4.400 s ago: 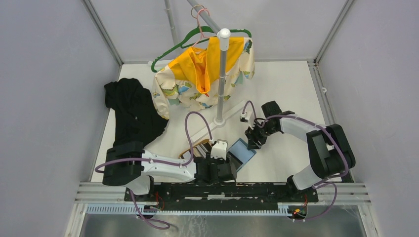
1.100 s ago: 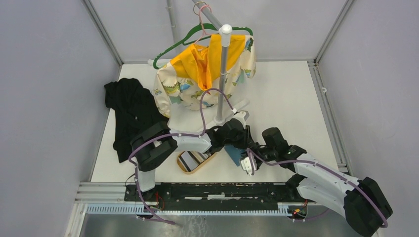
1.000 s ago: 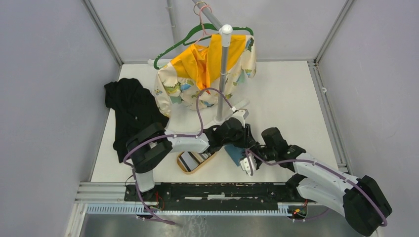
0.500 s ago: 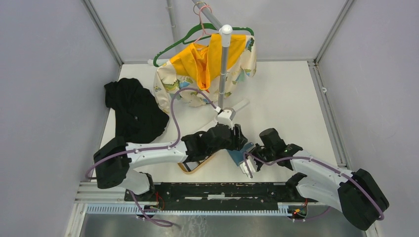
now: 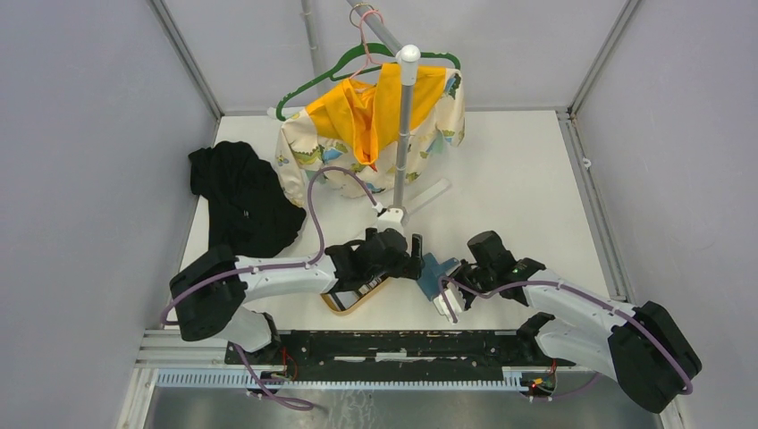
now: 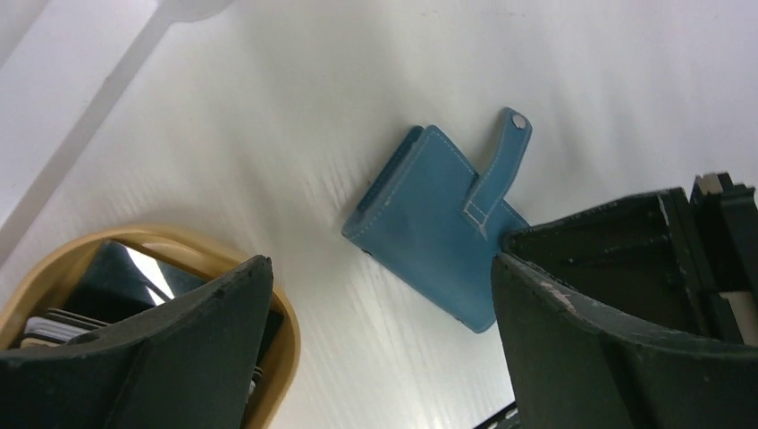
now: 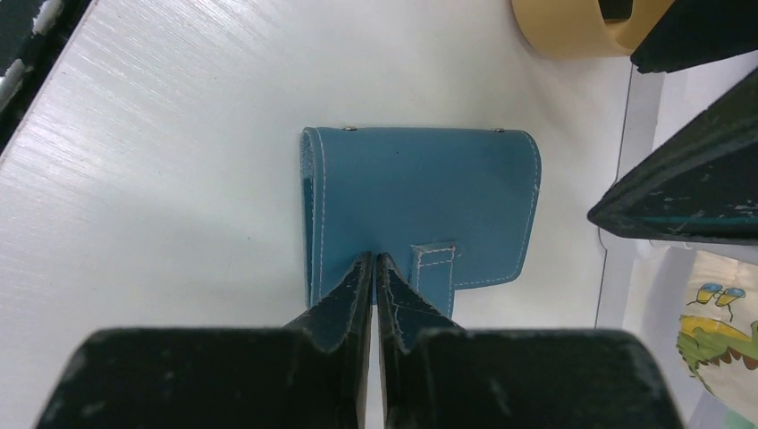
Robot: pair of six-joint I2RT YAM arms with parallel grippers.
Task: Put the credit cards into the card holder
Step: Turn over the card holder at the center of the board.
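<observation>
Now left tool [image 6: 380, 266] gapes wide, drawn back from card holder [image 7: 420, 192]; right tool [image 7: 374, 259] pinches it.

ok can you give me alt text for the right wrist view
The right gripper is pinched shut on the near edge of a closed teal-blue card holder that lies flat on a white table. The rim of a tan tray shows at the top right.

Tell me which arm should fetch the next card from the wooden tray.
Left. The left gripper is open and empty right by the tray holding the credit cards. The right gripper is shut, its tips at the card holder.
</observation>
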